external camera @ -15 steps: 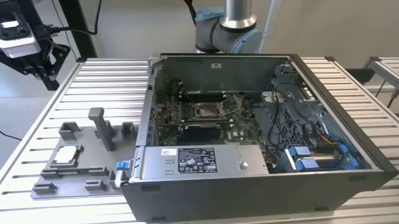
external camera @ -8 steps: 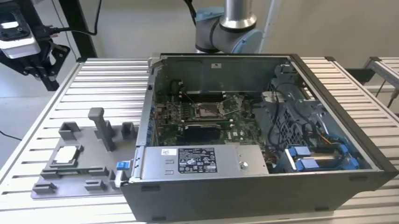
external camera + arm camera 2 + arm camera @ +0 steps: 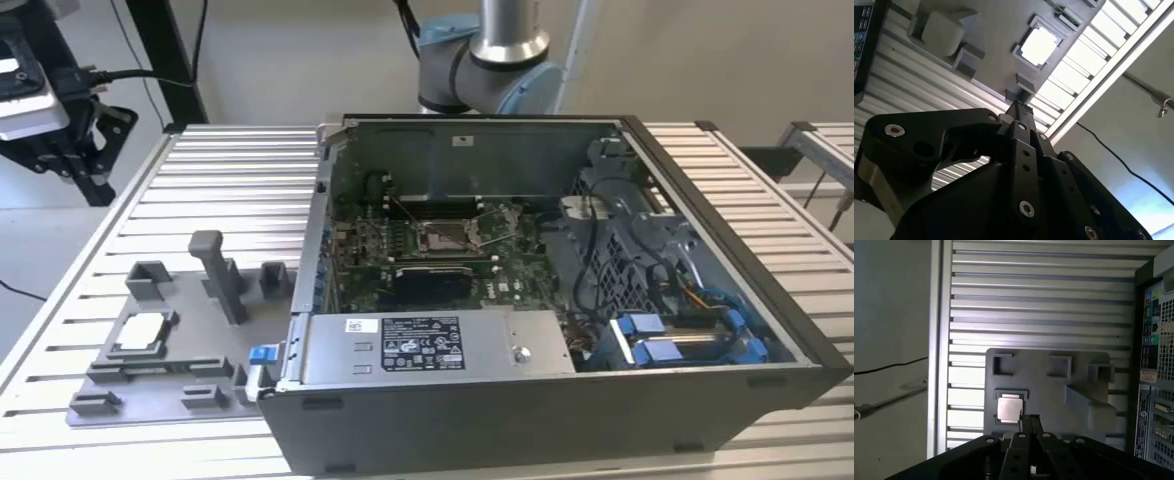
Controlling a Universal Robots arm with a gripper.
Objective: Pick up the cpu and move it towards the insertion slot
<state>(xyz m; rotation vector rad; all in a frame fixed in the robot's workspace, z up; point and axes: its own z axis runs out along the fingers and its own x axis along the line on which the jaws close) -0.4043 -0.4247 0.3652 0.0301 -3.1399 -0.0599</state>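
The cpu (image 3: 144,333) is a pale square chip lying in a square nest on the grey fixture plate (image 3: 174,385), at the exterior view's left beside the computer case. Both wrist views look down on the cpu (image 3: 1039,46) (image 3: 1009,407) from well above. My gripper (image 3: 1029,421) (image 3: 1018,106) hangs high over the plate with its black fingers together and nothing between them, its tips near the cpu's nest in the first wrist view. The insertion slot (image 3: 407,237) is a silver-framed socket on the green board inside the open case.
The open computer case (image 3: 747,400) fills the table's middle and the exterior view's right, with a silver power supply box (image 3: 420,345) at its front. A tall grey fixture post stands on the plate near the cpu. The ribbed metal table (image 3: 227,180) lies around them.
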